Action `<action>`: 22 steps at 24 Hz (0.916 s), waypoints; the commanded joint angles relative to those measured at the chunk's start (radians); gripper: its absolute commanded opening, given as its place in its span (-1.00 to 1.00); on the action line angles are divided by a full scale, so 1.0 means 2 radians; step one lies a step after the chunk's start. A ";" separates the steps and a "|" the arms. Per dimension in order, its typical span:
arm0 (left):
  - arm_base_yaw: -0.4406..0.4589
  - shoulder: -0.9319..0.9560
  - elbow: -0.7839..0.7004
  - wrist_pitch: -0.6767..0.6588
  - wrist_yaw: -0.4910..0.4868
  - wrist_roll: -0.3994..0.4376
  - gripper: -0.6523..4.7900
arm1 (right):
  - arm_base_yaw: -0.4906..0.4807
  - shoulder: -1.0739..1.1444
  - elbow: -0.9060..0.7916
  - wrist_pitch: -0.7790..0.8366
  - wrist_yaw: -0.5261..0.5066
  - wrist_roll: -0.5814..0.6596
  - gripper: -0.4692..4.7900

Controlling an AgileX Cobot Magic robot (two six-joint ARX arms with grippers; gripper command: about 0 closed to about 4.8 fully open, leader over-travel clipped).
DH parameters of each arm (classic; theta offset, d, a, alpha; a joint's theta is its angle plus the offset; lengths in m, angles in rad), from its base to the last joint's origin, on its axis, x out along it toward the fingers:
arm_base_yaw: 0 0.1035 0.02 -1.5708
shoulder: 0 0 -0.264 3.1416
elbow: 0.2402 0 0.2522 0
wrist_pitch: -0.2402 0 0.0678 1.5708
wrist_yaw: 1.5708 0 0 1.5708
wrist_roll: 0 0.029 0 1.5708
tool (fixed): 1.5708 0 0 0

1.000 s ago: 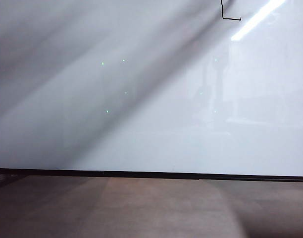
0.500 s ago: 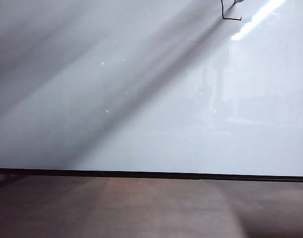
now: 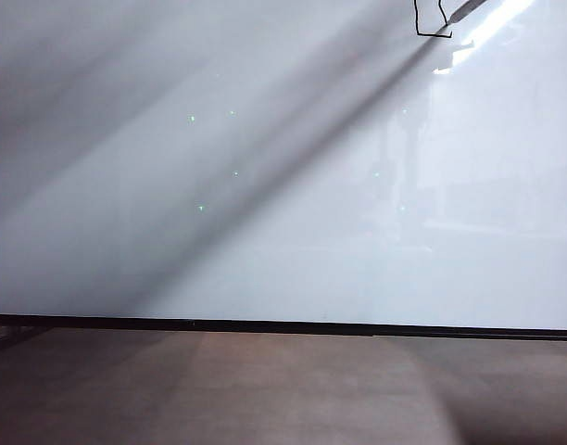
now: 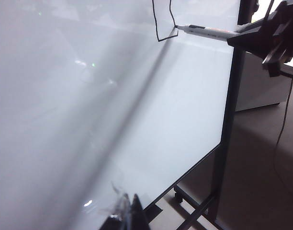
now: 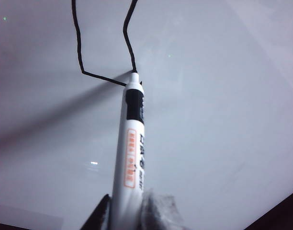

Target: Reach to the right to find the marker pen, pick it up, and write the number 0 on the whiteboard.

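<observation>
Right tool [image 5: 125, 211] presses marker pen [image 5: 132, 143] onto whiteboard [image 5: 223, 96]; left tool [image 4: 129, 213] idle.

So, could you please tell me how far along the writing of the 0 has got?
Done: the right tool is shut on the marker pen. In hand: its tip rests on the whiteboard at the lower right corner of the number 0, whose left side, bottom and right side are drawn. The loop's top runs out of view, so closure is unconfirmed. Left: finishing, lifting off. The left tool sits idle below, shut.
</observation>
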 commanded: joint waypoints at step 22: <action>0.000 -0.002 0.002 -0.007 0.001 0.004 -0.78 | 0.001 -0.026 0.001 0.021 0.002 0.012 -0.84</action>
